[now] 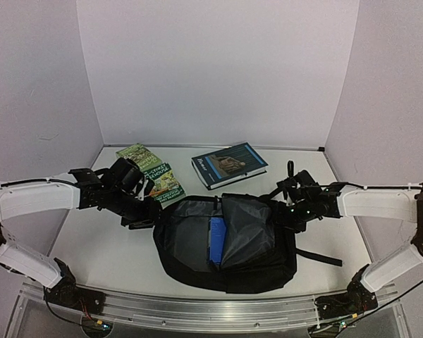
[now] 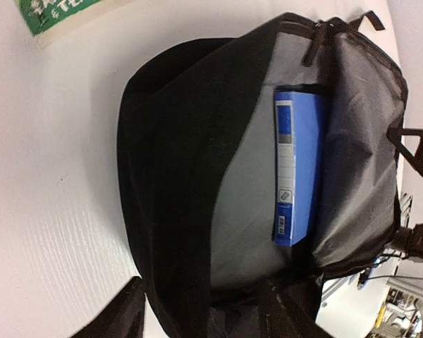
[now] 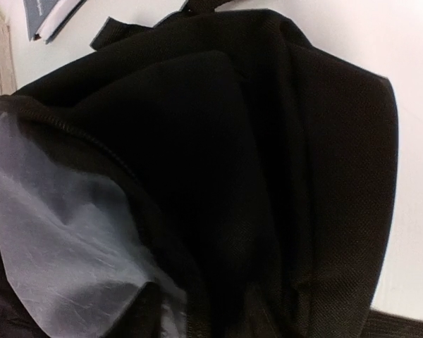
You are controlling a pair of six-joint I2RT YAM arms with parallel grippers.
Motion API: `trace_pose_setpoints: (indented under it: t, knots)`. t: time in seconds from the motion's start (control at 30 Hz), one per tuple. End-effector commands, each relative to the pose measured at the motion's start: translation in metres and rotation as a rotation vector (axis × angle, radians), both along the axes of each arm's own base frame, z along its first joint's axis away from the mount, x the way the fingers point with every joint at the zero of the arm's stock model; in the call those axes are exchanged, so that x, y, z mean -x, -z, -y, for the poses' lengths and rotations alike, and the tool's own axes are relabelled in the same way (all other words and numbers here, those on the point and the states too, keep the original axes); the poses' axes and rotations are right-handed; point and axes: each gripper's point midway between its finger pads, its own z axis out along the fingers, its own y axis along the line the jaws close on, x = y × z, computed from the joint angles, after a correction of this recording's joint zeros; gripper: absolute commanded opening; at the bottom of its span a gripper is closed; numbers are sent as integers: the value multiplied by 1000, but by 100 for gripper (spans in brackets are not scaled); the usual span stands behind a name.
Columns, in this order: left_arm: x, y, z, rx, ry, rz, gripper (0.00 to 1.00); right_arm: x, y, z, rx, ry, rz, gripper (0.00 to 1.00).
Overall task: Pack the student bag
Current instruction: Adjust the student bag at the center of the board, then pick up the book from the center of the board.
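On the white table point(image 1: 92, 246) the student bag point(image 1: 197, 264) lies toward 6 o'clock, my left gripper point(image 1: 146, 217) spread wide, right gripper point(image 1: 296, 209) I cannot tell, and its floppy mouth could sag shut unless I hold it.

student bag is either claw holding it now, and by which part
Left claw stands open astride the student bag at its rim, apparently not gripping. Right claw sits at its right edge; a hold there cannot be told.

Black soft fabric backpack point(image 1: 261, 264): one. Blue flat rectangular folder point(image 1: 216, 241): one. Books: three, being two green-covered paperbacks point(image 1: 154, 177) and one dark-blue hardcover point(image 1: 229, 164). White-shelled robot arms: two, left arm point(image 1: 35, 201), right arm point(image 1: 377, 202).
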Motion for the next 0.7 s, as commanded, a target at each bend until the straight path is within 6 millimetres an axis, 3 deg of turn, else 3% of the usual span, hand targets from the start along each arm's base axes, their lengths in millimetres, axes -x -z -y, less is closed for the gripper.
trace_pose_setpoints:
  t: [0.0, 0.2, 0.4, 0.47, 0.67]
  knots:
    - [-16, -55, 0, 56, -4, 110, 67, -19, -63, -1, -22, 16, 130, 59]
    - [-50, -81, -22, 111, -75, 164, 83, -43, -129, -3, -50, 45, 281, 78]
    - [-93, -89, -37, 214, -119, 174, 92, -97, -165, -23, -116, 63, 362, 80]
    - [-106, -89, -41, 223, -135, 183, 93, -117, -164, -33, -160, 59, 370, 80]
    - [-134, -92, -52, 230, -176, 200, 95, -176, -139, -57, -364, 78, 350, 73]
